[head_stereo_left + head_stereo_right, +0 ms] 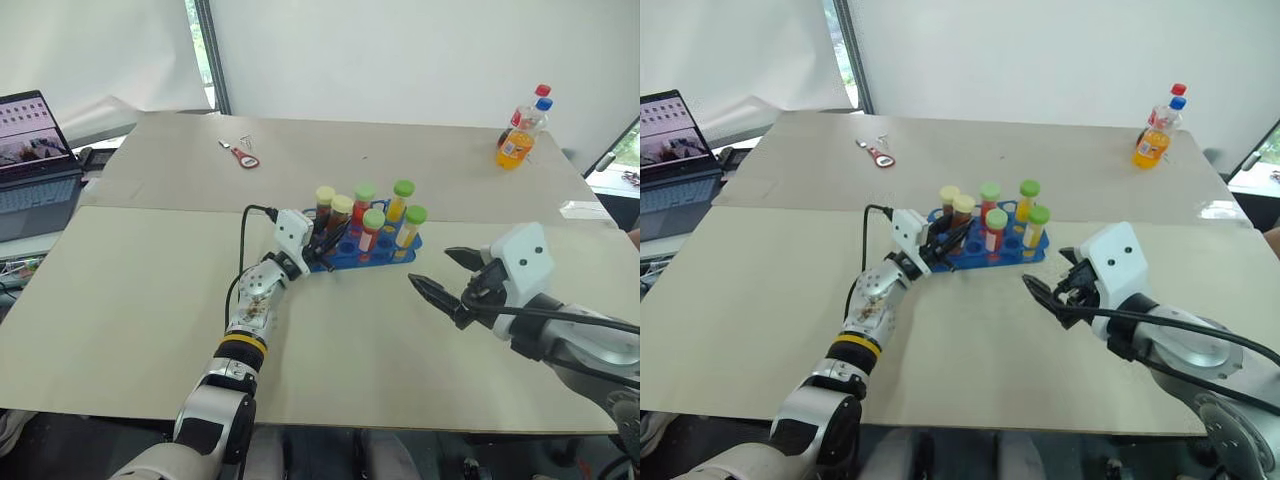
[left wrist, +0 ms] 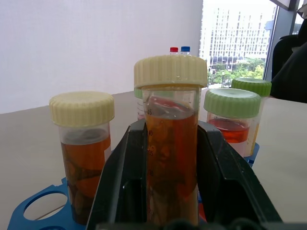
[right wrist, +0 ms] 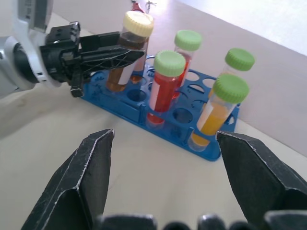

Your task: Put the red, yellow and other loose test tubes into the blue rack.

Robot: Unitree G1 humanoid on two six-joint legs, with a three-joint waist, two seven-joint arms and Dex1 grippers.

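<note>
The blue rack point(image 1: 405, 254) stands mid-table with several capped tubes upright in it. Red liquid fills a green-capped tube point(image 3: 163, 88), and yellow liquid a second green-capped tube point(image 3: 214, 115). A dark brown tube with a cream cap point(image 2: 84, 158) stands at the rack's left end. Beside it is the amber tube with a cream cap point(image 2: 170, 143), upright, its foot down at the rack's holes. My left gripper point(image 1: 322, 240) is shut on this amber tube, one finger point(image 2: 120, 177) against each side. My right gripper point(image 1: 430, 268) hovers open, to the right of the rack and nearer me, holding nothing.
An orange soda bottle point(image 1: 516, 140) stands at the far right with a red-capped bottle behind it. A small red tool point(image 1: 244, 156) lies at the far left of the table. An open laptop point(image 1: 35, 160) sits off the left edge.
</note>
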